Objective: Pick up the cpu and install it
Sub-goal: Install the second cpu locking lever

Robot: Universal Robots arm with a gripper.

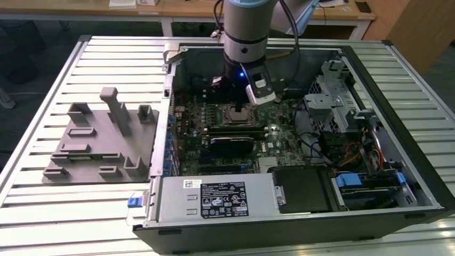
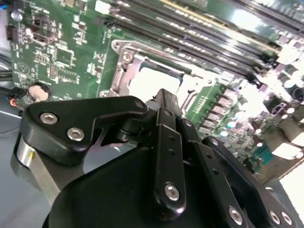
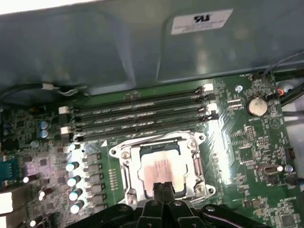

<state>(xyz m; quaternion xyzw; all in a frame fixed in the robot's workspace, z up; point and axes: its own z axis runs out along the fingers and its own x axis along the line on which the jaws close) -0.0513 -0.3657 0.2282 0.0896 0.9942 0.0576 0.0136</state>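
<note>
The cpu (image 3: 159, 166) lies flat inside the metal-framed socket (image 3: 121, 156) on the green motherboard, its pale silver top showing a faint pinkish patch. My gripper (image 3: 163, 186) hangs straight over the socket, its two black fingers pressed together at the cpu's near edge with nothing between them. In the second wrist view the gripper (image 2: 164, 95) ends just above the cpu's white top (image 2: 147, 83). In the exterior view the arm reaches down into the open computer case, with the gripper (image 1: 239, 108) over the socket (image 1: 235, 116).
Memory slots (image 3: 137, 111) run beside the socket, with capacitors (image 3: 73, 180) and a coin battery (image 3: 258, 107) nearby. The case wall (image 3: 118, 47) stands close behind. A power supply (image 1: 213, 200), drive cage (image 1: 334, 96) and cables crowd the case. A grey fixture block (image 1: 99, 138) lies on the slatted table.
</note>
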